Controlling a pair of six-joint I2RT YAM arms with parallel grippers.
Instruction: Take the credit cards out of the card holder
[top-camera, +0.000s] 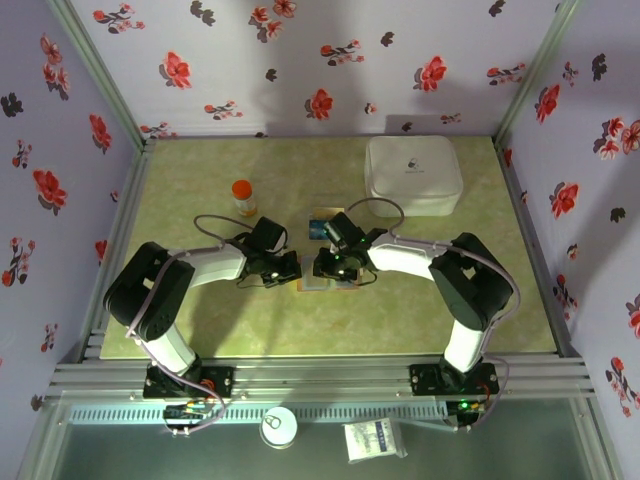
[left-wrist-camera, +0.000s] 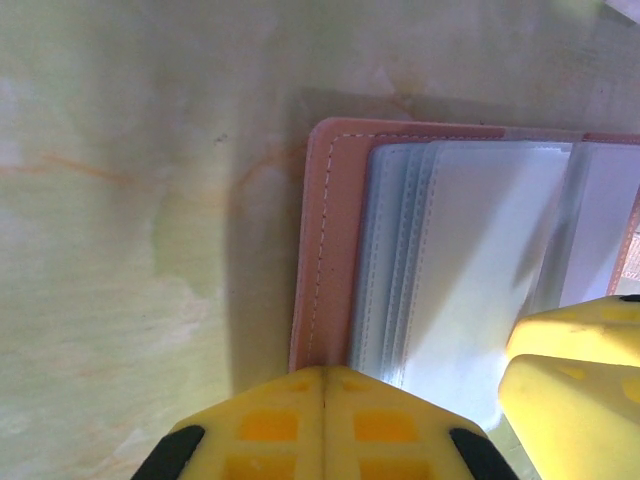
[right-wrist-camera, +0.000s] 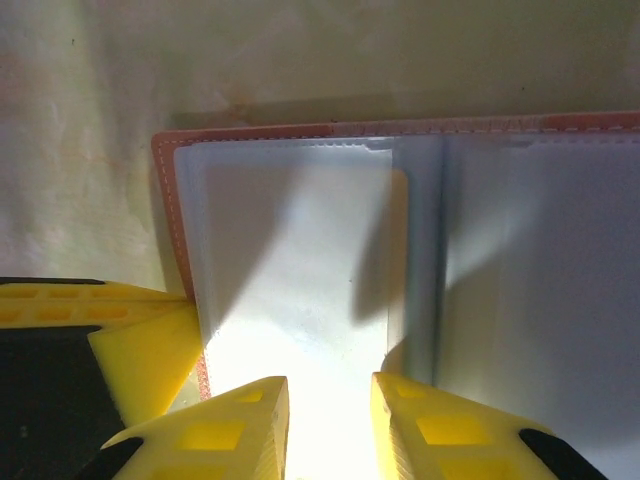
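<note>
Tan leather, stitched along the edge: that is the card holder (left-wrist-camera: 322, 250), lying open and flat on the green marbled table (top-camera: 200, 330), about the middle of it, right between the two arms. Its clear plastic sleeves (right-wrist-camera: 290, 270) are fanned out, pale and glossy, and from here I cannot make out whether a card sits inside any of them. The left gripper (left-wrist-camera: 325, 405) is down at the holder's left end, its yellow fingers pressed tight together, seam to seam, tips meeting the tan rim where it borders the sleeves. The right gripper (right-wrist-camera: 328, 400) comes in from the other side, so close that the two nearly meet over the wallet. Its fingers stand a little apart with a narrow gap between them, and in that gap the bright top sleeve shows through. The tips are down over the sleeve, though I cannot tell if they touch it or hang just above. One credit card (top-camera: 322, 226), blue-teal with a yellow band, lies on the table just beyond the holder, beside the right arm's wrist. Farther back, a small orange bottle (top-camera: 243, 197) stands to the left and a big white box (top-camera: 414, 175) sits at the far right, both well apart from the holder
</note>
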